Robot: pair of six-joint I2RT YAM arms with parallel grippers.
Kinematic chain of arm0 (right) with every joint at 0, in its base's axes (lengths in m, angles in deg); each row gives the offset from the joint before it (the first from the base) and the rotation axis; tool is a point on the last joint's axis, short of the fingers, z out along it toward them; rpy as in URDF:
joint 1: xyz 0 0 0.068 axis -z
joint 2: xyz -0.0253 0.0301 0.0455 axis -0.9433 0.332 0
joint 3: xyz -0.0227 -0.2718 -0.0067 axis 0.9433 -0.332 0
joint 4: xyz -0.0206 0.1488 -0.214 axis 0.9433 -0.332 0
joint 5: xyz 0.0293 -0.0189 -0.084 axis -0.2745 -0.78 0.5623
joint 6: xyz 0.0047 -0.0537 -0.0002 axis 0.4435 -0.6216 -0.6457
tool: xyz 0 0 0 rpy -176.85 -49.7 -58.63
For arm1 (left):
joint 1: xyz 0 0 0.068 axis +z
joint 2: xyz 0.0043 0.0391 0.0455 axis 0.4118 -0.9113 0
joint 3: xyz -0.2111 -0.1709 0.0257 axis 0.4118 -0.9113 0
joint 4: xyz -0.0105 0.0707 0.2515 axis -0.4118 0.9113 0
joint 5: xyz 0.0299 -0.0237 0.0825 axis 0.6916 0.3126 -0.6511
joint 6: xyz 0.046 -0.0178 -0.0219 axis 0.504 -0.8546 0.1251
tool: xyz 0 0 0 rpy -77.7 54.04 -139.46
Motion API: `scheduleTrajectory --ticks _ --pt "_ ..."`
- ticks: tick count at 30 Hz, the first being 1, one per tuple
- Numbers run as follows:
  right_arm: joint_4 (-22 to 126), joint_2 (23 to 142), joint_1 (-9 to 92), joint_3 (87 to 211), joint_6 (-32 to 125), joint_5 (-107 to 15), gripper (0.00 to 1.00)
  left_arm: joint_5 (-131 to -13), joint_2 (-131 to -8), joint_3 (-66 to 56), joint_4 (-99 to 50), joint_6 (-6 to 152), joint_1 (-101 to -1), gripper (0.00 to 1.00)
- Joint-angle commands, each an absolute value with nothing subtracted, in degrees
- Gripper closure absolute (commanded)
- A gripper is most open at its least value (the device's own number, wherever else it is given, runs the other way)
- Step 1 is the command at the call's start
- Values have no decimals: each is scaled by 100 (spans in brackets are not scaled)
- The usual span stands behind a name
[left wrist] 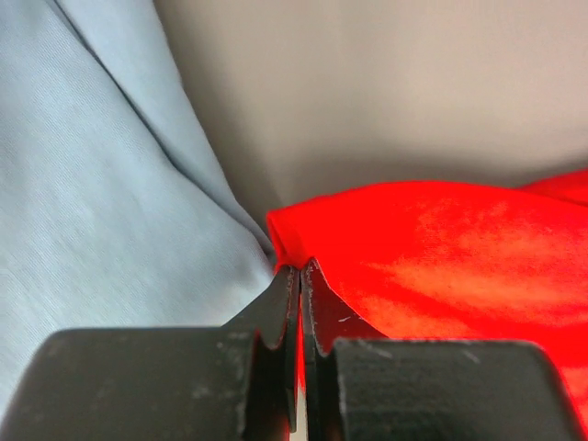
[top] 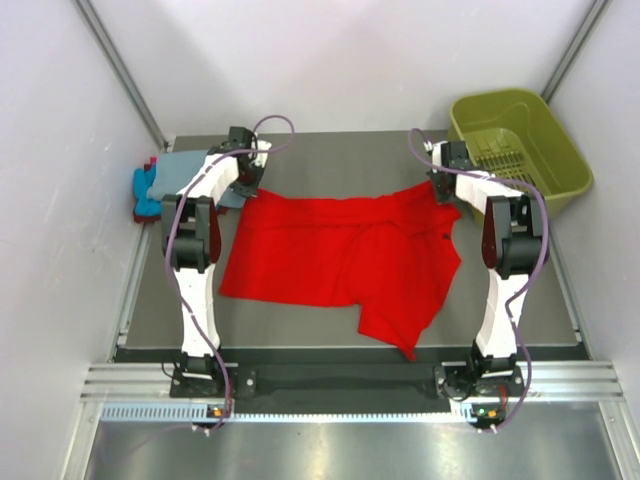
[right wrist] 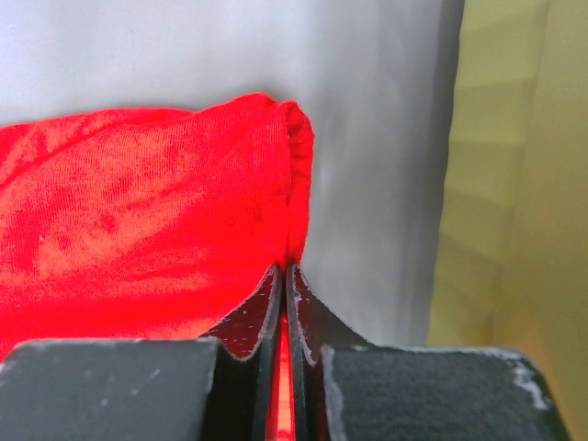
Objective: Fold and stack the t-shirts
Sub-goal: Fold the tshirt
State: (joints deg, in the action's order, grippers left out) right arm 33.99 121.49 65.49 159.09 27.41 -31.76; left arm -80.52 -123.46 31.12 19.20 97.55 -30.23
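Observation:
The red t-shirt (top: 340, 260) lies spread across the middle of the table, its near right part hanging toward the front edge. My left gripper (left wrist: 300, 269) is shut on the red t-shirt (left wrist: 441, 257) at its far left corner, cloth pinched between the jaws. My right gripper (right wrist: 286, 267) is shut on the red t-shirt (right wrist: 147, 211) at its far right corner. In the top view the left gripper (top: 243, 190) and right gripper (top: 445, 190) sit at those two far corners. A grey-blue t-shirt (top: 185, 168) lies over a turquoise one (top: 145, 190) at the far left.
An olive-green basket (top: 520, 150) stands at the far right, its wall (right wrist: 524, 184) close beside my right gripper. The grey-blue cloth (left wrist: 101, 211) lies just left of my left gripper. White walls enclose the table on three sides.

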Motion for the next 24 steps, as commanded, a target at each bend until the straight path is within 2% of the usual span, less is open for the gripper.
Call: scheduleTrajectory --ticks 1,24 --pt "3582 12099 6569 15955 2654 -2961 100 -8376 -12598 3563 1818 9960 -3012 100" --pt "3652 12794 6586 17317 2637 -3048 100 -8657 -12650 3660 1677 9820 -3073 100"
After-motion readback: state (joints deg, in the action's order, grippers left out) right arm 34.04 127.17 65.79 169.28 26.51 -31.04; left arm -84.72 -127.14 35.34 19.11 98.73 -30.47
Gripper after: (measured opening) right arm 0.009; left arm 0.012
